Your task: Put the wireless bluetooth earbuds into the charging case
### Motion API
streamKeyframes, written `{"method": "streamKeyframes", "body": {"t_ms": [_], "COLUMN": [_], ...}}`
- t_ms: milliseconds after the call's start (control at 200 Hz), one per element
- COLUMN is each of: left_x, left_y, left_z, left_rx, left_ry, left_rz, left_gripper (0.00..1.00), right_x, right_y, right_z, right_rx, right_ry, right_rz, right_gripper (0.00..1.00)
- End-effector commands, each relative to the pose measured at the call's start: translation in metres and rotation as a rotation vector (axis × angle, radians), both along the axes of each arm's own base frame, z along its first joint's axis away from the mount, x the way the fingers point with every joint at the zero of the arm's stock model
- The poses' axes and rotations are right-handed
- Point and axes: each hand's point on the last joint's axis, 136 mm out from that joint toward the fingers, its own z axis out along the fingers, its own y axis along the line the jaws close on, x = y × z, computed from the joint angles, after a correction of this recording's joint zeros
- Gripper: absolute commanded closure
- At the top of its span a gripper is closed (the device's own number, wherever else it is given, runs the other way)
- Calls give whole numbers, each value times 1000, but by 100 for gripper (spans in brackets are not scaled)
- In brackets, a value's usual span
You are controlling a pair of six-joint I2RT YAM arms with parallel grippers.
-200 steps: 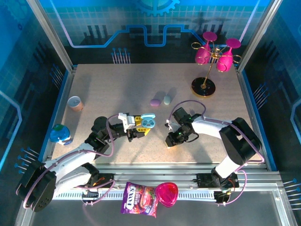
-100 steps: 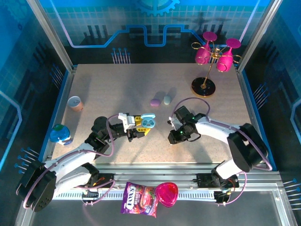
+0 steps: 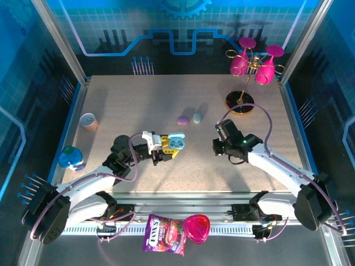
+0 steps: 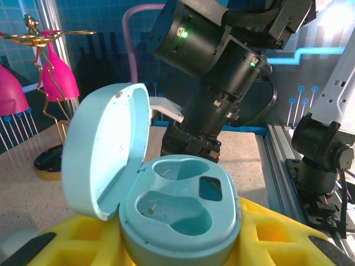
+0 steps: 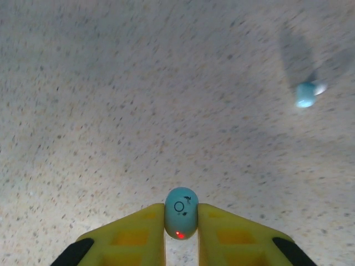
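Between the right jaws sits a light-blue earbud (image 5: 181,219).

Bare table (image 3: 199,163) lies open between the right gripper (image 3: 216,146) and the open case (image 3: 176,145). The case's raised lid (image 4: 102,155) walls one side; its wells are open from above. Two closed cases (image 3: 189,118) sit beyond, the glass stand (image 3: 240,102) well apart

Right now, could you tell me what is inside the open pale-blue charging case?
Both moulded wells of the pale-blue pebble-shaped plastic case are empty; beside them sits a dark oval patch. Its underside is covered by yellow fingers of the left pincer.
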Motion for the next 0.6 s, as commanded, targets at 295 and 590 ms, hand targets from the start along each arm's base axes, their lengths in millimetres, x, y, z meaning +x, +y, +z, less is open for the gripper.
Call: {"method": "streamKeyframes", "body": {"t_ms": [295, 590], "left_x": [34, 62], "left_y": [-11, -28], "left_z": [-12, -29], "left_rx": [15, -17], "left_ry": [-21, -15], "left_rz": [83, 139], "left_gripper": [80, 81], "right_x": [-3, -9], "right_y": [-2, 67], "right_z": [66, 102], "right_rx": [-9, 204], "right_ry": [-189, -226], "right_rz": [-66, 82], "right_gripper": [85, 84]}}
